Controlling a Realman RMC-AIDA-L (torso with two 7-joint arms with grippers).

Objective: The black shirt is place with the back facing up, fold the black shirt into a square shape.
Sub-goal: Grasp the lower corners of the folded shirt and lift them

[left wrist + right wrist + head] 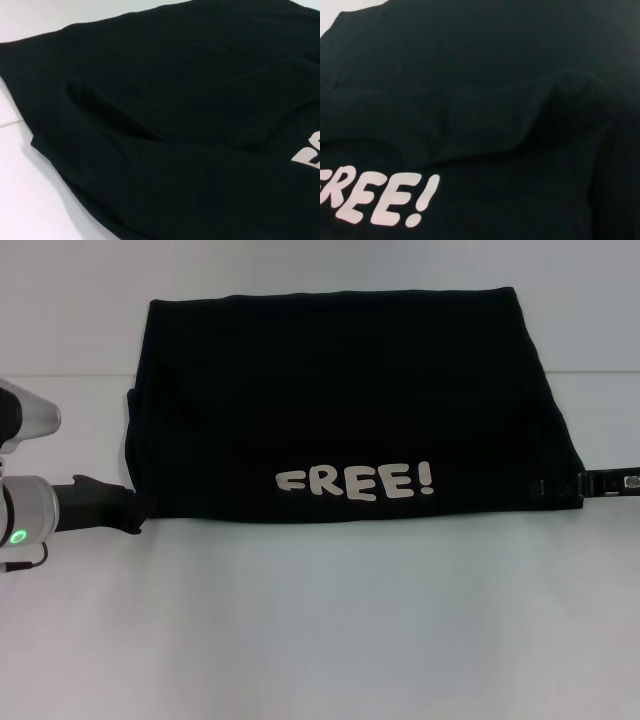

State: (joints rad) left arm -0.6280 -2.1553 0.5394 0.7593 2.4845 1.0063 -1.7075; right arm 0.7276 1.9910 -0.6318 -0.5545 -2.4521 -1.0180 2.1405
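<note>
Reaching in from the near left, the left hand (140,508) sits low on the counter (320,640) at the near left corner of the black shirt (340,390); its tips merge with the dark cloth, so I cannot tell whether they are spread or pinching the hem. The black shirt lies flat across the middle of the counter as a wide rectangle, already folded, with the white "FREE!" lettering (355,482) facing up along its near edge. At the near right corner the right hand (560,486) meets the hem the same way, and its grip is just as hard to read. Both wrist views show only soft matte fabric with shallow creases and layered flaps. The cloth looks light, limp and slack, likely to sag and drag its layers out of line when lifted. The safest hold seems to be the stacked corners of the side edges, pinching every layer together.
</note>
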